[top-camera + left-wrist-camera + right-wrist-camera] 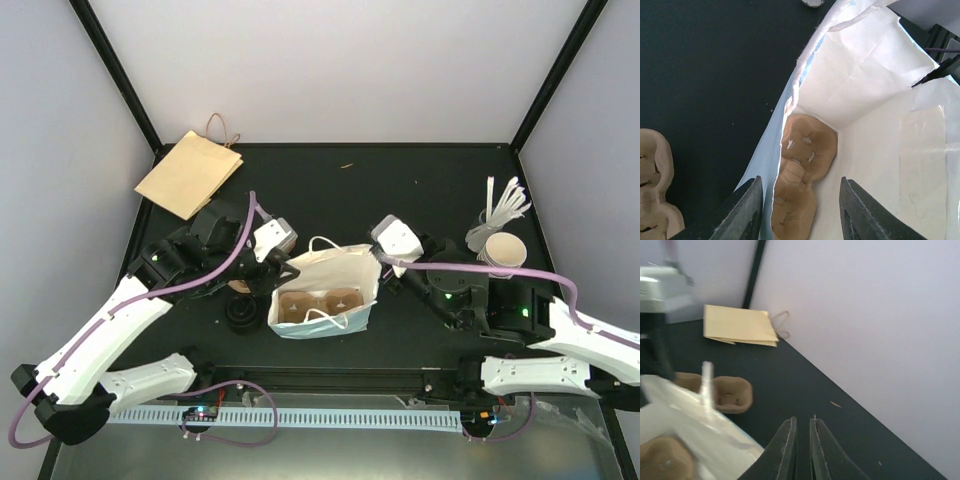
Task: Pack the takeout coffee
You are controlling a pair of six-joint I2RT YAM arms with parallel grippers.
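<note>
Step judged: opening the bag. Left gripper [801,200], lower centre, jaws apart astride the white bag [880,100] wall. Right gripper [802,427] nearly together, empty. Next: locate the takeout coffee, unseen.

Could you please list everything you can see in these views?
white paper bag: one, white, open, table centre
cup carrier: one, brown, inside the white paper bag
second cup carrier: one, brown, left of that bag
brown paper bag: one, tan, flat, far left corner
black lids: pile, black, left of that bag
stack of cups: one, white, right side
white sticks: bundle, white, behind the cups
left gripper: one, black fingers apart astride bag's wall
right gripper: one, fingers almost together, at bag's right
</note>
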